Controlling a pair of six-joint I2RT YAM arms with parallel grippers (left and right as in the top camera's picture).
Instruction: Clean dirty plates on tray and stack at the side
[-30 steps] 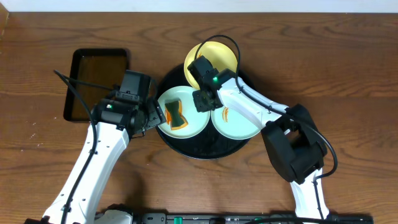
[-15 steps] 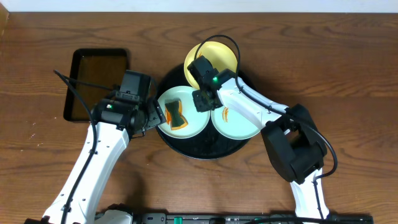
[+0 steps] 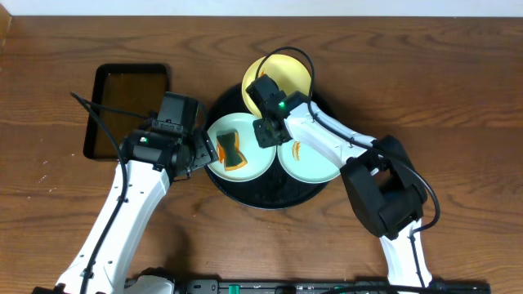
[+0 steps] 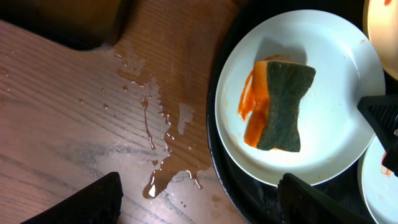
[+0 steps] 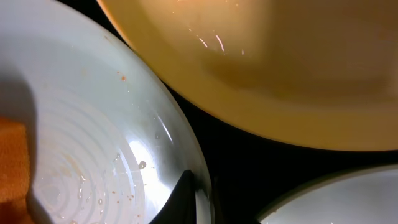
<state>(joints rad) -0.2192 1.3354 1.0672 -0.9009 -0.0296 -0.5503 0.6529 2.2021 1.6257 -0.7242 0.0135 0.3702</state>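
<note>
The round black tray (image 3: pixel 245 196) holds three plates. The left mint green plate (image 3: pixel 257 159) carries an orange and green sponge (image 3: pixel 231 149) and an orange sauce smear (image 4: pixel 249 112). It also shows in the left wrist view (image 4: pixel 336 74). The right mint green plate (image 3: pixel 315 167) has a small smear. The pale yellow plate (image 3: pixel 282 72) leans at the back. My right gripper (image 3: pixel 266 131) is shut on the left mint plate's right rim (image 5: pixel 186 199). My left gripper (image 3: pixel 198 153) is open and empty at the tray's left edge (image 4: pixel 202 208).
A smaller rectangular black tray (image 3: pixel 128 110) lies on the wooden table to the left. A puddle of brownish liquid (image 4: pixel 158 168) is spilled on the table between it and the round tray.
</note>
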